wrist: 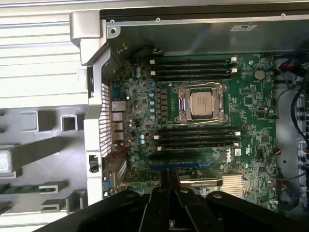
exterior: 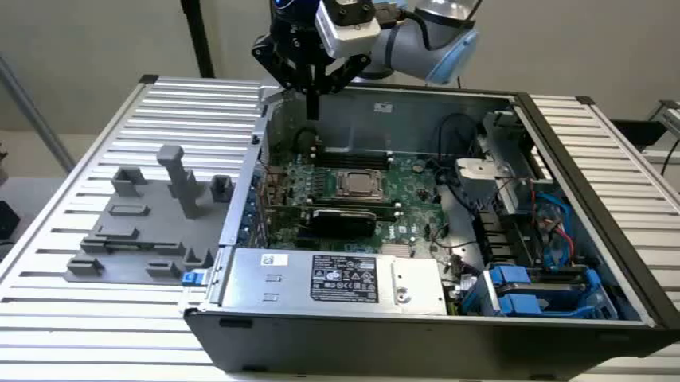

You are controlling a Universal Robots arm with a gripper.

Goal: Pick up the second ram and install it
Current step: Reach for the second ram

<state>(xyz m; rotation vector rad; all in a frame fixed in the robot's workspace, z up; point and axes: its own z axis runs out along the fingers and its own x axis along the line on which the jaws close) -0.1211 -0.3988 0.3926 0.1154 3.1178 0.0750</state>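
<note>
My gripper (exterior: 314, 111) hangs above the back left corner of the open computer case (exterior: 595, 183), its two dark fingers pressed together with nothing between them. In the wrist view the shut gripper (wrist: 170, 175) points down at the green motherboard (wrist: 251, 101), over the black card slots near the CPU (wrist: 202, 105). Black memory slots (wrist: 193, 67) lie on one side of the CPU and further memory slots (wrist: 198, 137) on the other. A thin green stick, the second ram (wrist: 10, 187), lies in the grey holder (wrist: 43, 150) outside the case, well away from the gripper.
The grey holder (exterior: 138, 231) with upright posts sits on the slatted table (exterior: 75, 318) at the exterior view's left of the case. A silver power supply (exterior: 330, 278) fills the case front; cables and blue drive bays (exterior: 531, 290) crowd its right side.
</note>
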